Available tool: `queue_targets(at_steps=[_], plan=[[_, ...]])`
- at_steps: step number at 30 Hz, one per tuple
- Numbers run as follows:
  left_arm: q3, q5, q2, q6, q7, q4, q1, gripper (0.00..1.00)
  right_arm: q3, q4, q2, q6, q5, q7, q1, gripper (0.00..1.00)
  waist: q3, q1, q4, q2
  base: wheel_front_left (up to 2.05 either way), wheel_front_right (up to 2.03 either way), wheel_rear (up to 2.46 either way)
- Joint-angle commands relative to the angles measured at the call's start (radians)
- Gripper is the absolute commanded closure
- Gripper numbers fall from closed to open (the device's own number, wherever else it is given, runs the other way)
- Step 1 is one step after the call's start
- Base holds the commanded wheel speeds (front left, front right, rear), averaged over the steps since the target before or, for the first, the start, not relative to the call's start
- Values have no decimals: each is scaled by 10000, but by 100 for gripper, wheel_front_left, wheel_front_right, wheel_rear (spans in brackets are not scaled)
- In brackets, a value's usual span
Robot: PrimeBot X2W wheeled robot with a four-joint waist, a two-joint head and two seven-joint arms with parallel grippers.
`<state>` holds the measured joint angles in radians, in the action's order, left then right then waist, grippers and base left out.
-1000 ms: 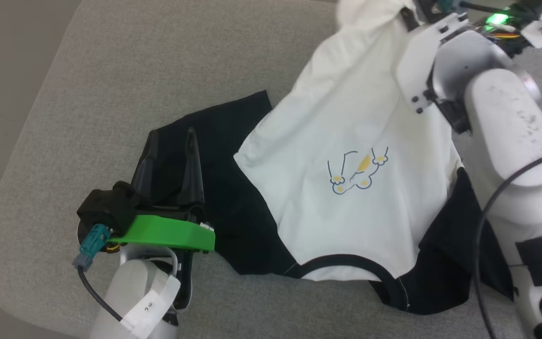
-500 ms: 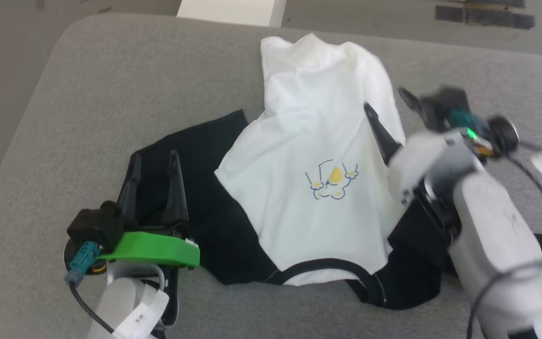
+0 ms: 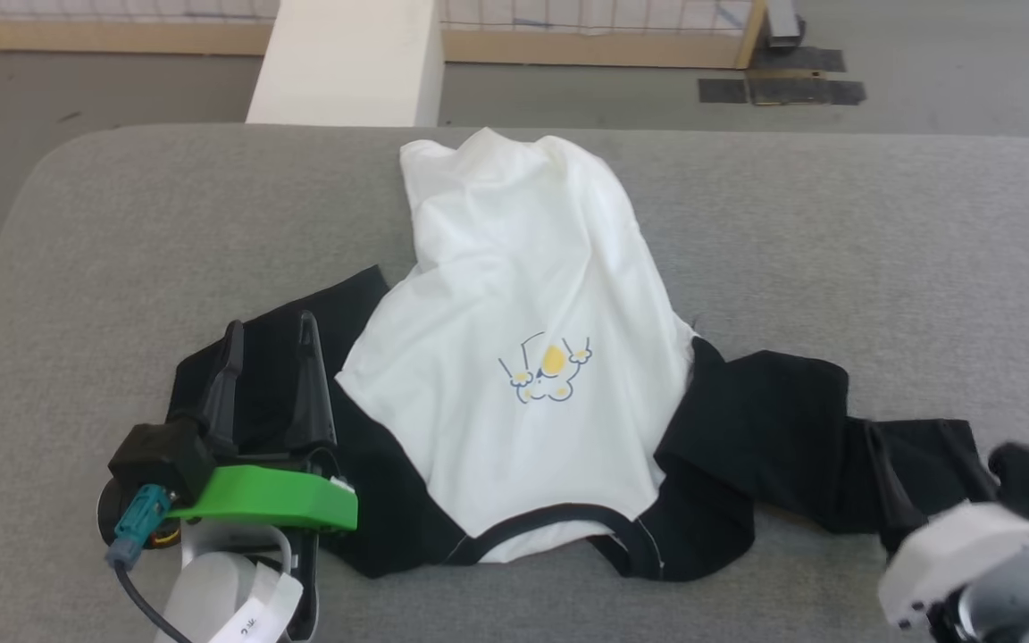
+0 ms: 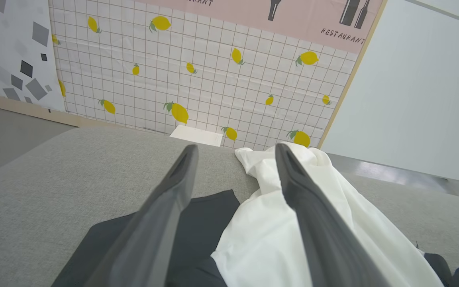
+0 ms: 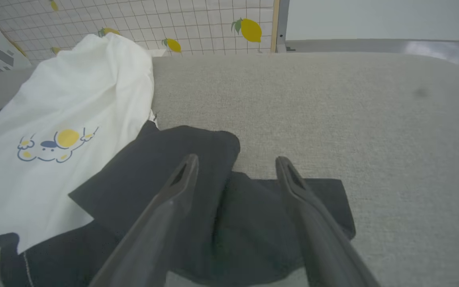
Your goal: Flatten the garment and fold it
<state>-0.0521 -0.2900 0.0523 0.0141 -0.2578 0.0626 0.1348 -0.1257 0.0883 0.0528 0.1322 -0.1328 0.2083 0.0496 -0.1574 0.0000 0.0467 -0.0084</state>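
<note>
Garment (image 3: 523,295) lies print-up in the middle of the grey padded worktop (image 3: 836,223), neckband (image 3: 559,513) toward the near edge and the white body bunched narrow toward the far edge. My left fingers (image 3: 308,384), spread and empty, are poised over the crumpled left sleeve (image 3: 363,304) toward the near-left corner. My right fingers (image 5: 161,227), likewise spread with nothing between them, are over the cuff end of the right sleeve (image 3: 773,402) toward the near-right corner. As I judge it, flattening starts with the sleeves. I'd close each pair on a single layer at the cuff, lift only slightly, and draw both toward the side edges together so the body does not skew. The left sleeve looks doubled over, and pinching both layers there would lock the fold in.
</note>
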Motion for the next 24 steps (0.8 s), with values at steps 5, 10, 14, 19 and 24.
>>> queue_targets(at_steps=[5,10,14,19,24], plan=[[121,81,-20,94,-39,-28,-65,0,-451,-378,-23,-15,-569,877,497,0,-69,0,-364,81,0,0,0],[69,79,-20,108,-40,-8,24,0,-540,-1359,-24,-15,-913,1363,156,0,-233,0,-338,81,0,0,0],[51,59,-20,141,-40,43,107,0,-430,-2040,-25,-15,-970,1780,-312,0,-369,0,-253,81,0,0,0],[3,11,-20,134,-40,80,184,0,-372,-2659,-25,-15,-781,3005,-717,75,-504,0,-92,81,0,0,0],[-135,-95,-20,82,-40,58,323,0,-1531,-2246,-25,-15,252,3283,-1524,100,-687,0,150,81,0,0,0]])
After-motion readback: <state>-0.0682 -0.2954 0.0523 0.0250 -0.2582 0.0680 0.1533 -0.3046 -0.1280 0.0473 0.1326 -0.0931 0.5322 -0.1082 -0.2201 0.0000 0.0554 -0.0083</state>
